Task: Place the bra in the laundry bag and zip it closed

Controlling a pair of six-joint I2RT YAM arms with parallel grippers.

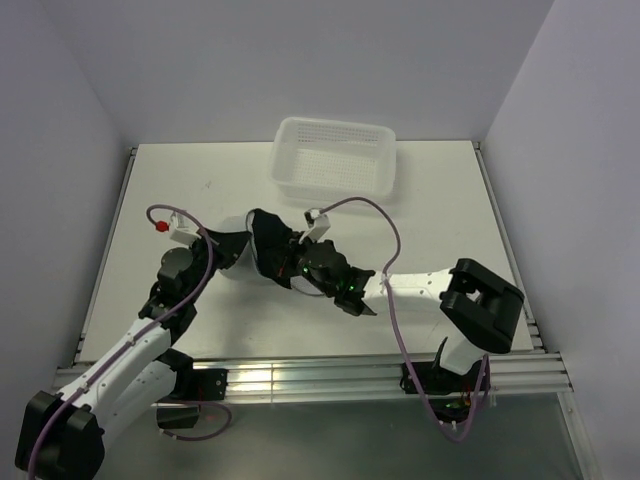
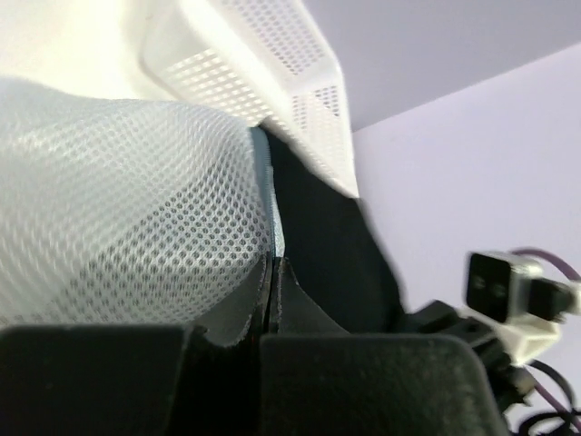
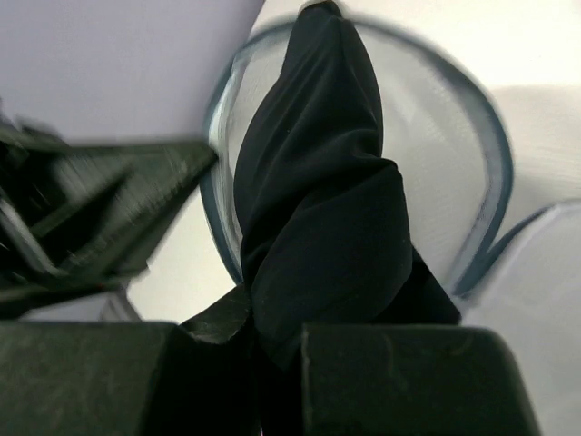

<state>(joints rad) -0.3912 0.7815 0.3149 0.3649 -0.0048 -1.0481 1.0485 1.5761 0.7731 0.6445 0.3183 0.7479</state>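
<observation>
Right gripper (image 3: 277, 359) fingers pinch the bra (image 3: 318, 200) over the open laundry bag (image 2: 118, 200). Left gripper (image 2: 270, 331) fingers clamp the bag rim. Both sit just robot-side of the basket (image 1: 333, 155).

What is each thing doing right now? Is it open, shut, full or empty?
laundry bag: unzipped, open, its mesh pinched.
bra: draped across the open bag, one end gripped, not tucked in.
white basket: upright, empty.
left gripper: shut on the laundry bag.
right gripper: shut on the bra.
</observation>
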